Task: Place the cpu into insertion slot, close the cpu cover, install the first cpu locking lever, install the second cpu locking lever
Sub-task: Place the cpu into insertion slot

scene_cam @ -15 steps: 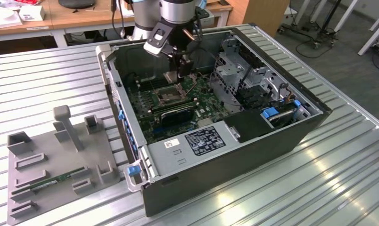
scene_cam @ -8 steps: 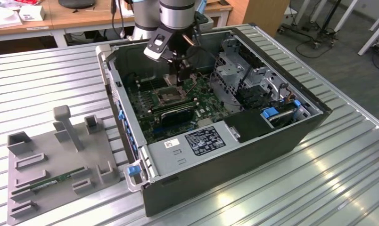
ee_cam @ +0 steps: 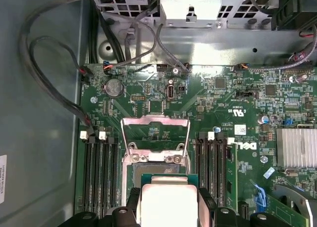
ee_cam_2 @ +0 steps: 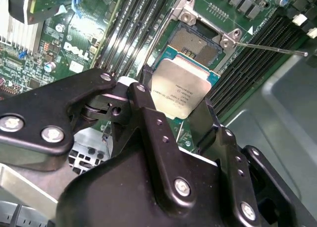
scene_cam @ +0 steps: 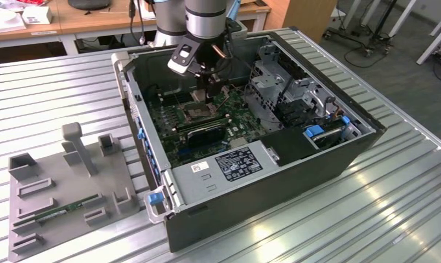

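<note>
**Chip in the grip, socket wide open**

The end effector (ee_cam_2: 176,113) is clenched on the cpu (ee_cam_2: 181,88), with a black finger (ee_cam_2: 146,108) pressed against each of two opposite edges. The chip's silver-tan top faces the camera in both wrist views.

In the exterior view the end effector (scene_cam: 205,87) hangs at the upper centre of the frame, down inside the open computer case (scene_cam: 294,200). It sits right above the insertion slot (scene_cam: 198,112), in the middle of the green motherboard (scene_cam: 239,118).

So step one is in hand: placing the chip. It isn't seated (the dark socket bed shows bare beyond the chip's far edge in the second wrist view), and I can't tell how much gap is left beneath it.

The cpu cover (ee_cam: 156,121) stands flipped up behind the socket, and a wire locking lever (ee_cam_2: 270,47) juts out unlatched.

My read is that the placing calls for the chip to be square to the socket rim, level and centred before any release.

Memory slots (ee_cam: 99,172) flank the socket on both sides, and the case rests on the ribbed tabletop (scene_cam: 367,219).
</note>
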`<act>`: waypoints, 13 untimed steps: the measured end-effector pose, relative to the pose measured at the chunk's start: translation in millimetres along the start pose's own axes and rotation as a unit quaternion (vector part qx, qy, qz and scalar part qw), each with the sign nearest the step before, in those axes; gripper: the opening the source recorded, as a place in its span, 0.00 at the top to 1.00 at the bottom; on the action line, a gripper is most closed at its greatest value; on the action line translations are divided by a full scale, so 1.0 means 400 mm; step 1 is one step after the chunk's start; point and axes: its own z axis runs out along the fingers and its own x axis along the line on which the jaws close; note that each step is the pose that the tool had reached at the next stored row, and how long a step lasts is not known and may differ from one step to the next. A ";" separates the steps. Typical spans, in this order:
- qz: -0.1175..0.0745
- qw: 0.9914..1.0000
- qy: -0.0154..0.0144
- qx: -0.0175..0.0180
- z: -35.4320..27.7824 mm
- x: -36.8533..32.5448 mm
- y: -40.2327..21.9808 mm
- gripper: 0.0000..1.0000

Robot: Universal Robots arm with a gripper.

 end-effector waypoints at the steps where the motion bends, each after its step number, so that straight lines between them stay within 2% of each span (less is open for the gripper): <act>1: 0.000 1.000 0.000 0.000 0.001 0.000 0.000 0.46; 9: 0.000 1.000 0.000 0.000 0.003 0.000 -0.001 0.46; 13: 0.000 1.000 0.000 0.000 0.009 0.000 -0.003 0.46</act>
